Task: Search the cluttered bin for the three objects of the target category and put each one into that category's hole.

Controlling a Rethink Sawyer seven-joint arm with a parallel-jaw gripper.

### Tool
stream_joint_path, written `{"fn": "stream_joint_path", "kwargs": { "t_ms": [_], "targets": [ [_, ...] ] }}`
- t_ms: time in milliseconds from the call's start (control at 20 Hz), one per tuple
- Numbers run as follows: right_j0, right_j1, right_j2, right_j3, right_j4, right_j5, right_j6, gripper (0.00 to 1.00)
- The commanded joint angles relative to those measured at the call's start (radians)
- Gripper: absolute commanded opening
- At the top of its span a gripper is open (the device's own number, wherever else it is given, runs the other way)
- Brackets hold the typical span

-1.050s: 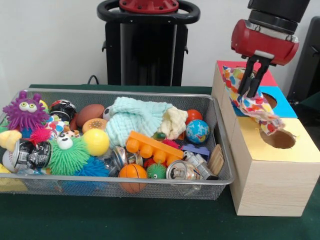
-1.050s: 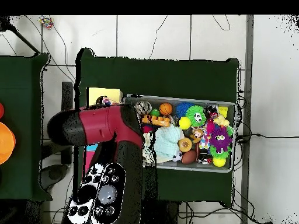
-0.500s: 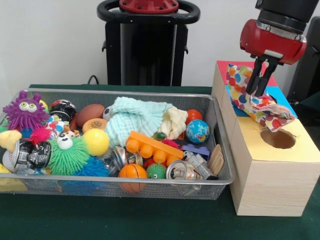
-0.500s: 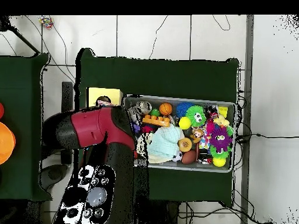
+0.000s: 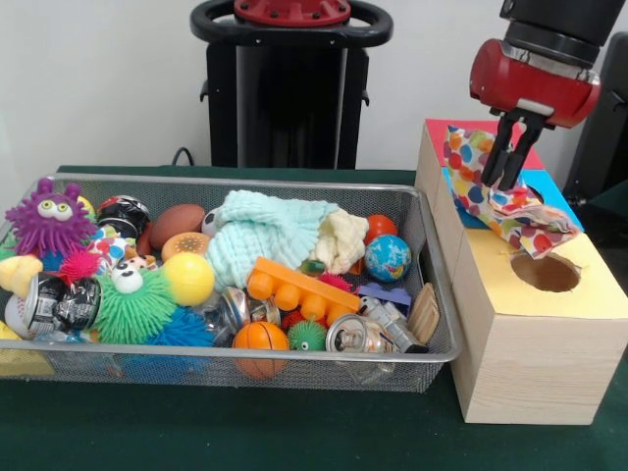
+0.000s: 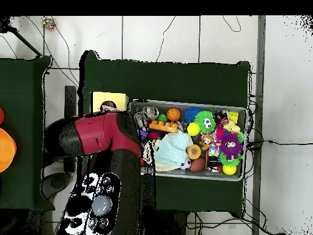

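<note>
In the front view, a polka-dot cloth point(image 5: 498, 199) is pinched between the closed fingers of the gripper point(image 5: 506, 179), above the wooden box point(image 5: 530, 334) that stands just right of the wire bin point(image 5: 432, 294). The cloth hangs above the box top, and its lower end is in the air over the yellow panel point(image 5: 589, 285), near the round hole point(image 5: 546, 273) there. A red panel point(image 5: 525, 152) is seen at the far end of the box.

The bin is filled with clutter: a mint knitted cloth point(image 5: 265, 235) and a cream cloth point(image 5: 343, 238) lie at the middle, an orange toy brick point(image 5: 299, 287) in front of them, a globe ball point(image 5: 388, 257) to the right, a small basketball point(image 5: 260, 339) and a metal can point(image 5: 358, 336) at the near wall. At the left, a purple spiky toy point(image 5: 49, 218), a green fuzzy toy point(image 5: 132, 304) and a yellow ball point(image 5: 188, 279) are seen.

In the overhead view, the box is largely covered by the red arm point(image 6: 101, 136); the gripper itself is hidden there.
</note>
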Motion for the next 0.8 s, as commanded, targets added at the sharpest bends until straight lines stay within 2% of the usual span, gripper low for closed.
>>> {"fn": "stream_joint_path", "kwargs": {
  "t_ms": [50,250,500,800],
  "targets": [
    [0.003,0.086,0.010,0.009,-0.055,0.040,0.097,0.00],
    [0.020,0.117,-0.009,-0.022,-0.063,0.044,0.107,0.00],
    [-0.006,0.134,0.046,0.024,-0.024,-0.038,0.100,0.00],
    [0.032,0.167,0.002,0.023,-0.050,-0.085,0.142,0.00]
  ]
}}
